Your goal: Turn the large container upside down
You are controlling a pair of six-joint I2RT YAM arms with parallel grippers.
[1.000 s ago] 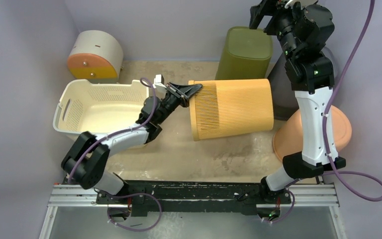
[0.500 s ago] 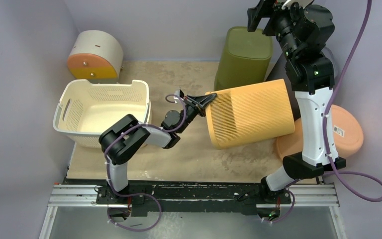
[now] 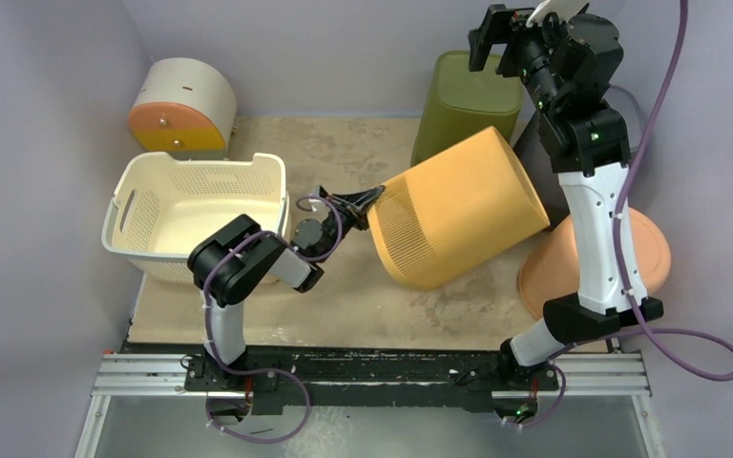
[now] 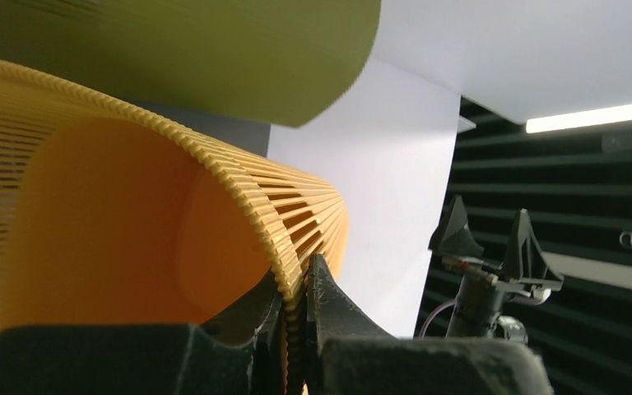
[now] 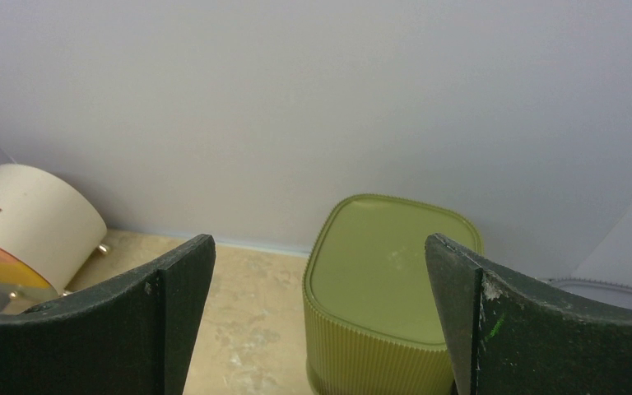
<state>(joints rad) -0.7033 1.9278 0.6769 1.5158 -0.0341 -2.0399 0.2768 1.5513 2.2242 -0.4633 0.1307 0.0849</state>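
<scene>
At mid-desk (image 3: 363, 305), the orange bin (image 3: 458, 210) leans tilted, mouth facing left; left jaws clamp its ribbed rim, likely to lever it over. Right jaws gape wide, empty, parked high out of the way.

You've got a bright orange container (image 3: 458, 215) with fine ribbed slats, and right behind it an olive-green bin (image 3: 468, 95) with the same ribbing down its sides. Left of the orange container your basket (image 3: 205, 179) is cream with dotted perforated panels, and the left gripper (image 4: 296, 278) is matte black.
</scene>
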